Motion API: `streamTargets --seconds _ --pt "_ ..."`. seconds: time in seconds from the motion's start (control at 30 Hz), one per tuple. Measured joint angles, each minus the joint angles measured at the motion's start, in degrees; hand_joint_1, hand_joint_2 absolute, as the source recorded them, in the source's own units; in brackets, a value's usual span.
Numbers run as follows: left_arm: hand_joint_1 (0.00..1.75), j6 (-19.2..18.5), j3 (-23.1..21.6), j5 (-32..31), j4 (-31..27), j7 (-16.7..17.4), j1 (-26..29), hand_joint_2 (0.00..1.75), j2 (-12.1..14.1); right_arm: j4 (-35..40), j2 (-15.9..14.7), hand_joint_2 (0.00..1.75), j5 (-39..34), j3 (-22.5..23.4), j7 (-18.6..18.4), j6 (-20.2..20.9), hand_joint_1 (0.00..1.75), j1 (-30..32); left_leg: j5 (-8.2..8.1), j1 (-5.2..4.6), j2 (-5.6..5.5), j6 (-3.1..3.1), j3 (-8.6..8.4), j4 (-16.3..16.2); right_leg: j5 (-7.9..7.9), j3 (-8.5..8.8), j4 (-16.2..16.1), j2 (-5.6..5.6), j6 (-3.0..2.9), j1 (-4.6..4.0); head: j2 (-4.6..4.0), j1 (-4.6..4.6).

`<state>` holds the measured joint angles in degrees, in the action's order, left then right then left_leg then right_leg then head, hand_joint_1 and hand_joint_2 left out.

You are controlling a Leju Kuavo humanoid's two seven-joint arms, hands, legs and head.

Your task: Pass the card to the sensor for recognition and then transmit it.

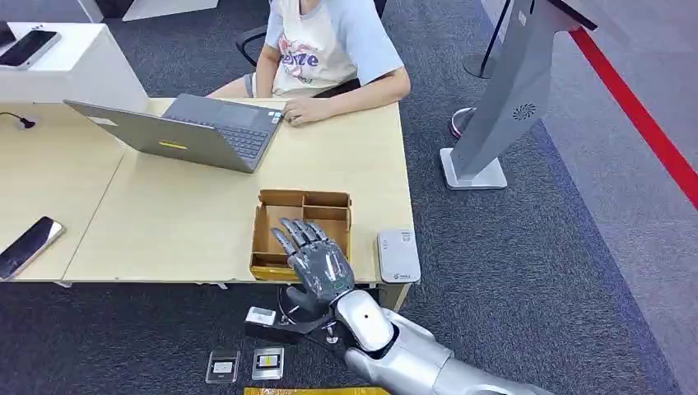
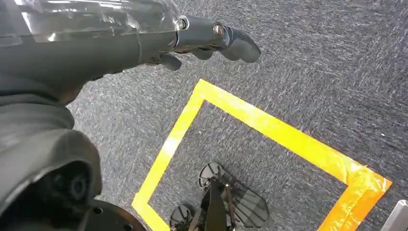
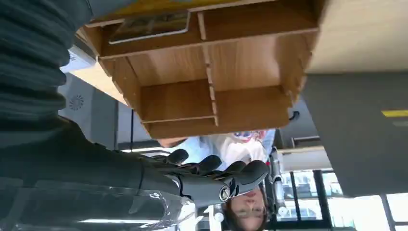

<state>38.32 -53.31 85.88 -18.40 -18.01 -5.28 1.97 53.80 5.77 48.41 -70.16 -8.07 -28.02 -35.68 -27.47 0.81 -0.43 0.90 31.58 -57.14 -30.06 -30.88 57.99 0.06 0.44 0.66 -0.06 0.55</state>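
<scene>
On the pale table (image 1: 165,222), the divided wooden box (image 1: 301,233) is overhung by the right hand (image 1: 317,262), fingers spread, nothing held.

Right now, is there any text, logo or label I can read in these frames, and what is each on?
Person's shirt: pink print, too blurred to read.
White card reader: small logo at its near corner, too small to read.
Cards on the floor: printed, illegible.
Laptop: yellow sticker, no legible text.
</scene>
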Motion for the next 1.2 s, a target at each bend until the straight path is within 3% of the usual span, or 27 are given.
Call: streamTargets --seconds 0.43,1.2 --pt "0.0 0.0 -0.5 0.5 0.0 0.0 0.0 0.0 0.2 -6.8 -0.4 1.75 1.5 -0.5 -2.7 0.6 0.0 -1.0 0.0 0.0 0.01 0.0 -0.02 0.0 0.0 -0.01 0.0 0.02 0.0 0.0 0.0 0.0" --pt "0.0 -0.1 -2.1 0.5 0.0 -0.1 0.0 0.0 0.5 -8.3 -2.1 1.75 1.4 -0.2 -3.0 -1.7 0.0 -1.4 0.0 0.0 0.01 0.0 -0.02 0.0 0.0 -0.01 0.0 0.02 0.0 0.0 0.02 0.0"
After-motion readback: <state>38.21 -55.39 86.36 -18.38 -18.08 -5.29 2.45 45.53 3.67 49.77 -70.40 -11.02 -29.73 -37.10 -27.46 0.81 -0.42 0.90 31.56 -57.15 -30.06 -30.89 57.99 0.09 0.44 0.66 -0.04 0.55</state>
